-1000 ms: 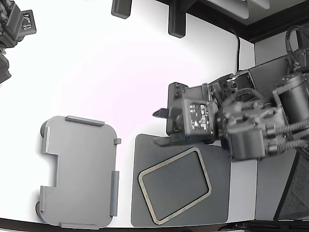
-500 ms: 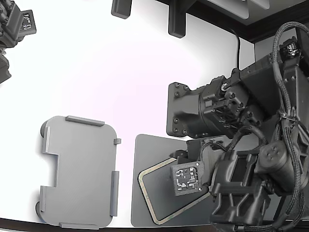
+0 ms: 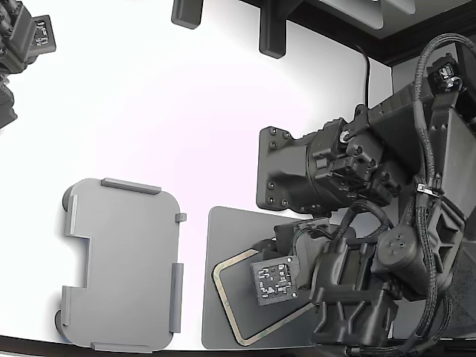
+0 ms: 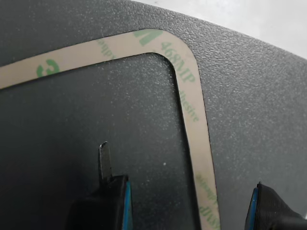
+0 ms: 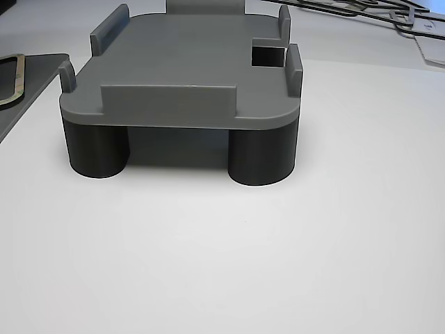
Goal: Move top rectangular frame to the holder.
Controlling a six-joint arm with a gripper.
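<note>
Beige frame [image 4: 194, 103] lies flat on the dark mat [image 4: 259, 96], one side between the parted fingers [image 4: 108, 191].

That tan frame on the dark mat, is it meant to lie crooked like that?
The tan frame does lie askew, turned at an angle to the dark mat beneath it, though flat and with no damage visible. The holder sits bare beside the mat. The tool straddles one frame edge, open.
</note>
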